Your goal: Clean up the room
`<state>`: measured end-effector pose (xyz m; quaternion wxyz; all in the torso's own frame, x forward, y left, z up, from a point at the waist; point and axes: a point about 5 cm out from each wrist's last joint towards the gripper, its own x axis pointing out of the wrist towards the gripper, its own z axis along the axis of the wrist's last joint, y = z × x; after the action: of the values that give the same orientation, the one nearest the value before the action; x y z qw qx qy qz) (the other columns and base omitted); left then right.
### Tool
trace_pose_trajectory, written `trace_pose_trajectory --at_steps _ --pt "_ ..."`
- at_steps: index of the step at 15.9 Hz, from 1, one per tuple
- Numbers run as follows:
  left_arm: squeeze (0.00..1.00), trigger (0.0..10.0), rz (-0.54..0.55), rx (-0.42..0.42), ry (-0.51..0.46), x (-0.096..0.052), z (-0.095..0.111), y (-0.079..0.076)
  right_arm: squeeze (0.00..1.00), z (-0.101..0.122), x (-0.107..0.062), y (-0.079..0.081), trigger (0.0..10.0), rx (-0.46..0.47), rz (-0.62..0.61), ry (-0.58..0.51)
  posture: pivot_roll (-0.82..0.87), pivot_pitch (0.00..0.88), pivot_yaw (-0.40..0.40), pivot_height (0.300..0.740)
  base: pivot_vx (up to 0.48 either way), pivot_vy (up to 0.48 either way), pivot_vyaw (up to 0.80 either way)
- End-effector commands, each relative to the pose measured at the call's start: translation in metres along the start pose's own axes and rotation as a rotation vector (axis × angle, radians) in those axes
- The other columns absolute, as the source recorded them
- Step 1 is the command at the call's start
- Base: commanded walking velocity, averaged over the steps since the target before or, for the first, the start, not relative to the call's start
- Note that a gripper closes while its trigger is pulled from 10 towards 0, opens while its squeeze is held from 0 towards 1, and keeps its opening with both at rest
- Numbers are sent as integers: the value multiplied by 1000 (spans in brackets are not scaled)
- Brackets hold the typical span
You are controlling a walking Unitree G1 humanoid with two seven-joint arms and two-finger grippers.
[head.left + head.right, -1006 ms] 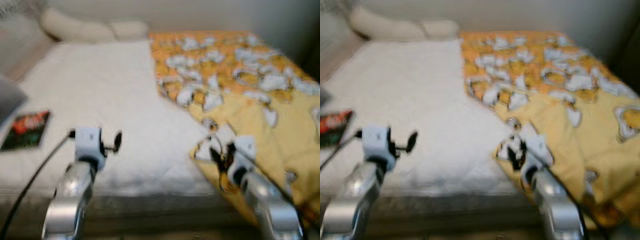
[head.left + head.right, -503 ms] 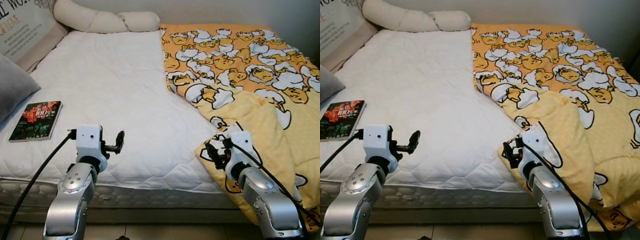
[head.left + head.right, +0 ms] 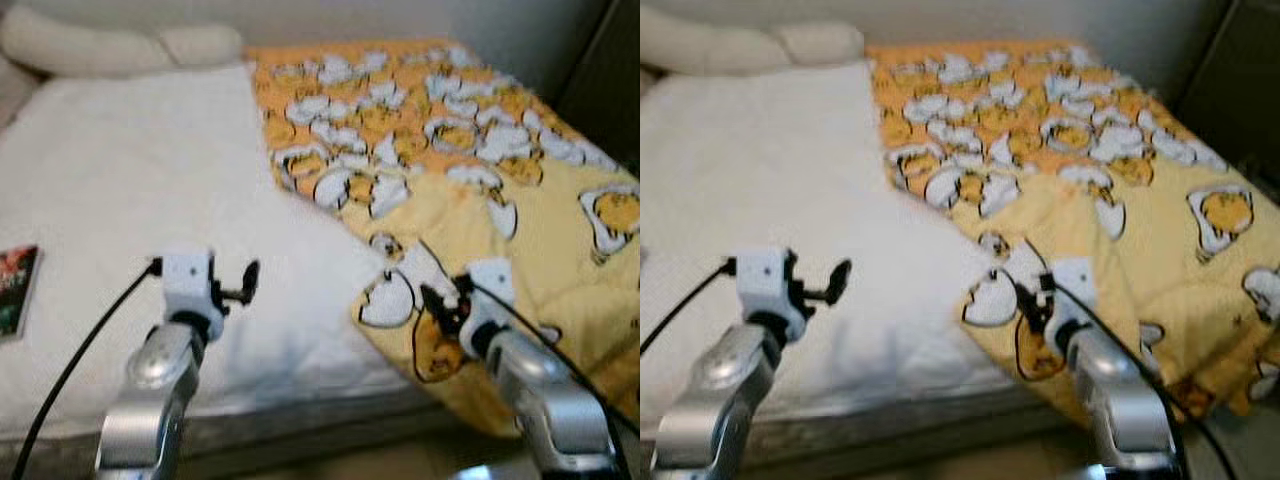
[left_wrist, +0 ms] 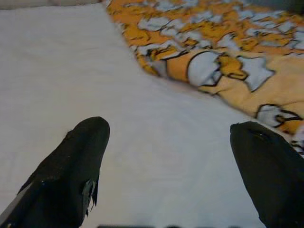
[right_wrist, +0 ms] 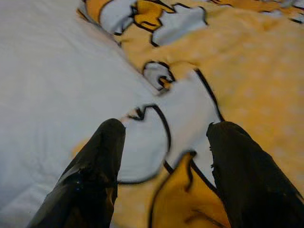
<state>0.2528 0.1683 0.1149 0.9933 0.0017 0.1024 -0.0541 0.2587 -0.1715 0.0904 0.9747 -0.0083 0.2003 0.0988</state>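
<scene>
A yellow-orange blanket (image 3: 480, 170) printed with white cartoon figures covers the right half of the bed, its near corner folded back. The bare white mattress (image 3: 130, 170) takes up the left half. My left gripper (image 3: 243, 285) is held over the mattress's front part; in the left wrist view its fingers (image 4: 80, 156) stand wide apart, open and empty. Over the blanket's folded corner (image 5: 171, 109) hovers my right gripper (image 3: 440, 305), open, with nothing between its fingers (image 5: 95, 166). The head views are blurred.
A book (image 3: 12, 290) lies at the mattress's left edge. A long cream pillow (image 3: 110, 45) rests at the head of the bed. Something dark (image 3: 610, 70) stands at the right. The bed's front edge (image 3: 300, 420) is just ahead of my arms.
The camera has swung right and the picture is blurred; the book now sits at the left edge. Both arms keep their pose, grippers still open.
</scene>
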Motion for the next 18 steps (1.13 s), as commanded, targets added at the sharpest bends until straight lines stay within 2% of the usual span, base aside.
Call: trace_pose_trajectory --at_steps 1,3,4,5,6,7,8,9,10,11,14,16,17,18 --pt "1000 10000 22 6 2 -3 0 6 0 5 4 8 10000 -10 33 -13 -2 0 0 740 277 0 0" --pt "1000 10000 13 14 -3 -4 1 5 0 4 6 9 10000 -35 52 -3 1 0 1 740 137 0 0" --pt "953 10000 6 16 6 -5 0 5 0 1 7 9 10000 -31 57 15 1 0 1 740 0 0 0" --pt "886 10000 -1 23 23 -5 -2 4 0 -1 9 9 10000 -34 61 34 4 0 4 740 0 0 0" --pt "757 10000 -34 33 29 -7 -3 2 0 -6 12 10 10000 -44 76 72 4 0 4 740 0 0 0" --pt "482 10000 -84 39 35 -7 -3 -2 247 -11 17 10 10000 -64 71 114 6 0 9 740 0 0 0" --pt "220 10000 -148 44 43 -8 -3 -7 976 -16 27 9 10000 -83 40 156 7 0 10 740 0 0 0" --pt "149 10000 -199 51 51 -8 -3 -11 1000 -18 36 8 10000 -105 20 180 9 0 12 740 0 0 0" --pt "0 10000 -244 59 69 -8 -4 -14 1000 -21 46 7 10000 -104 -11 203 13 0 12 740 0 0 0" --pt "0 10000 -271 66 76 -9 -4 -15 1000 -22 52 8 10000 -109 -16 215 17 0 11 740 0 0 0" --pt "0 10000 -450 113 132 -10 -3 -23 1000 -27 78 4 10000 -190 -48 297 41 0 7 740 0 0 0" --pt "0 10000 -509 153 157 -11 -2 -23 1000 -27 85 5 10000 -176 -35 295 50 0 8 740 0 0 0" --pt "0 10000 -535 175 166 -10 0 -22 1000 -24 90 10 10000 -137 13 270 66 13 12 740 0 0 0" --pt "0 10000 -540 178 167 -11 1 -22 973 -23 91 11 10000 -135 26 267 74 25 14 740 0 0 0"
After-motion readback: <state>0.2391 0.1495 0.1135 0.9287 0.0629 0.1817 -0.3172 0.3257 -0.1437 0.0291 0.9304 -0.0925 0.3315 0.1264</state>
